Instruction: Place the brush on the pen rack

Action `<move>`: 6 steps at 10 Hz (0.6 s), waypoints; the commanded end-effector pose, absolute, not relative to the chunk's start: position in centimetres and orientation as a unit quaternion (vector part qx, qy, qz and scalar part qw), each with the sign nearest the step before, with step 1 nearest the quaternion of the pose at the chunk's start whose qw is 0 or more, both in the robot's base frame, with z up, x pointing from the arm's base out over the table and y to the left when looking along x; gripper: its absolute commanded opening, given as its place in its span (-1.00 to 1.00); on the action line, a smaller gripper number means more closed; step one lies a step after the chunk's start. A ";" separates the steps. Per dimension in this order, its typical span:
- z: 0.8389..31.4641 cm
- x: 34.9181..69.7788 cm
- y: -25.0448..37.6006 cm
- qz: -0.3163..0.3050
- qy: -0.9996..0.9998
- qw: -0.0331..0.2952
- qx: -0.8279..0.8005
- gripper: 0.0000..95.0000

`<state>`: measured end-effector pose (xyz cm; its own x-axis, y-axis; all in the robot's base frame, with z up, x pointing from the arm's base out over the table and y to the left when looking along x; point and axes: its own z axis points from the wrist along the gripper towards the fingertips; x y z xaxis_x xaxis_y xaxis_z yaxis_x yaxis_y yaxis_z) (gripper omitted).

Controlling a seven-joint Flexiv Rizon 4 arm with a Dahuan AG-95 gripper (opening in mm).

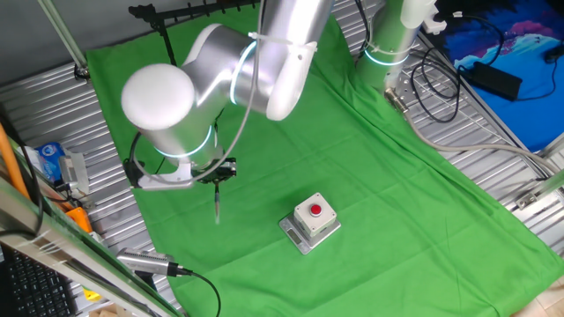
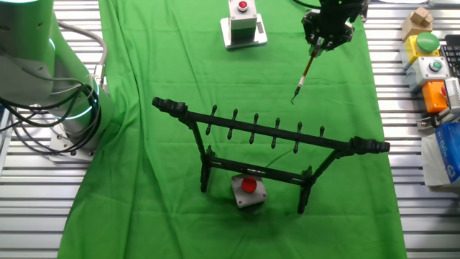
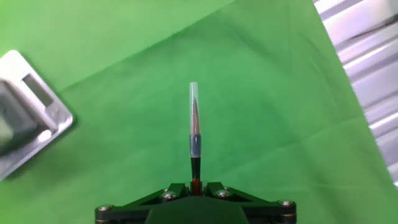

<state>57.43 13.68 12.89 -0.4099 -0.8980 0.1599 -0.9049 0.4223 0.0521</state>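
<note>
My gripper (image 3: pixel 196 186) is shut on the brush (image 3: pixel 194 134), which sticks out straight ahead of the fingers, its reddish-brown shaft pinched between them and its tip under a clear cap. In the other fixed view the brush's looped tail end sticks out from the gripper (image 2: pixel 321 39) above the green cloth, beyond the pen rack (image 2: pixel 266 137). The rack is a black rod frame with a pegged top bar standing upright mid-cloth. In one fixed view the brush (image 1: pixel 217 201) points down below the gripper (image 1: pixel 220 173), and the rack (image 1: pixel 176 13) shows at the top edge.
A grey box with a red button (image 1: pixel 311 220) sits on the cloth near the gripper, also at the left in the hand view (image 3: pixel 25 118). Another red-button box (image 2: pixel 248 191) lies under the rack. Ribbed metal table (image 3: pixel 367 56) borders the green cloth (image 2: pixel 144 187).
</note>
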 end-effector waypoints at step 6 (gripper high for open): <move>12.9 57.3 13.6 0.025 -0.846 0.076 0.527 -1.00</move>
